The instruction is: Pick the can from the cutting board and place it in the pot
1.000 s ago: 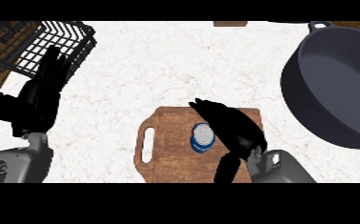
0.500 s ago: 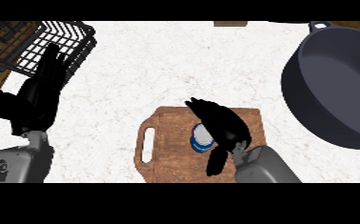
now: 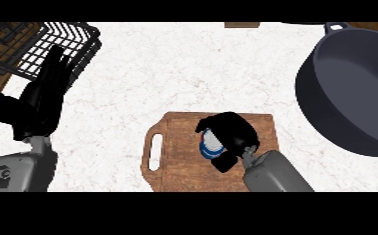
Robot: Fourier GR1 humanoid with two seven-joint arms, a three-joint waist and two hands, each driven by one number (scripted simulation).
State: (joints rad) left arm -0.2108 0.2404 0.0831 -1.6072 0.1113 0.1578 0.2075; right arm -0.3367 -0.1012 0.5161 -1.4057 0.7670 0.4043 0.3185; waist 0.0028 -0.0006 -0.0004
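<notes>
Right hand (image 3: 235, 134) curled over can (image 3: 209, 147), apparently grasping it, on cutting board (image 3: 184, 175)

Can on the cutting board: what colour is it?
The can is blue with a white top, in the head view; the right hand hides part.

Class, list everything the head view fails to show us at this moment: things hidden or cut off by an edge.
1. Can: head view, partly hidden under the right hand curled round it; label unreadable.
2. Pot: head view, right side cut off by the edge.
3. Wire basket: head view, cut off at the left edge; left hand covers part.
4. Cutting board: head view, near end cut off below.
</notes>
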